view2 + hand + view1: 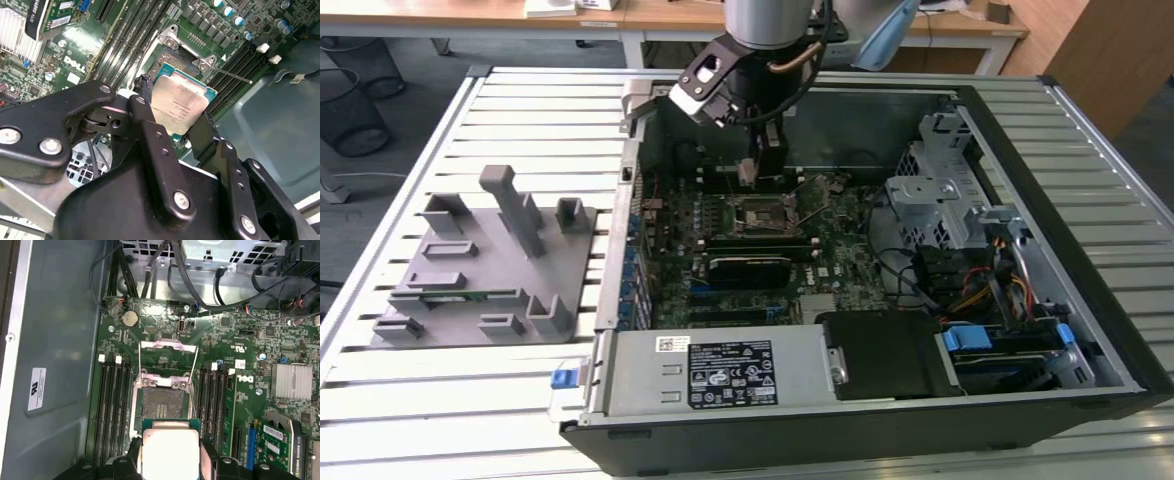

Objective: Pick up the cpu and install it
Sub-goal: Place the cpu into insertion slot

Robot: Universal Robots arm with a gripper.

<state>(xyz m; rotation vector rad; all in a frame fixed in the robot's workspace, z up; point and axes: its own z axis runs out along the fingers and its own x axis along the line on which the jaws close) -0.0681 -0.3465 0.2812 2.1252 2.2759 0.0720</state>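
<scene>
i see the gripper [750, 172] reaching down into the open computer case [1107, 330], which lies on its side on the slatted metal table [520, 110]. the gripper is closed on the cpu [181, 102]: in both wrist views its two black fingers [145, 115] press on opposite edges of the chip, and the silvery top faces the cameras. the cpu hangs in the air above the motherboard [834, 265], clear of it and close to the cpu socket [162, 402]. the socket is bare, with its contact field exposed, and its metal load plate [167, 352] is flipped up and back. in the first wrist view the chip sits just short of the socket, roughly in line with it, between the two banks of memory slots [112, 405]. in the exterior view a grey holder fixture [480, 265] rests on the table to the exterior view's left of the case, well apart from the gripper.
</scene>
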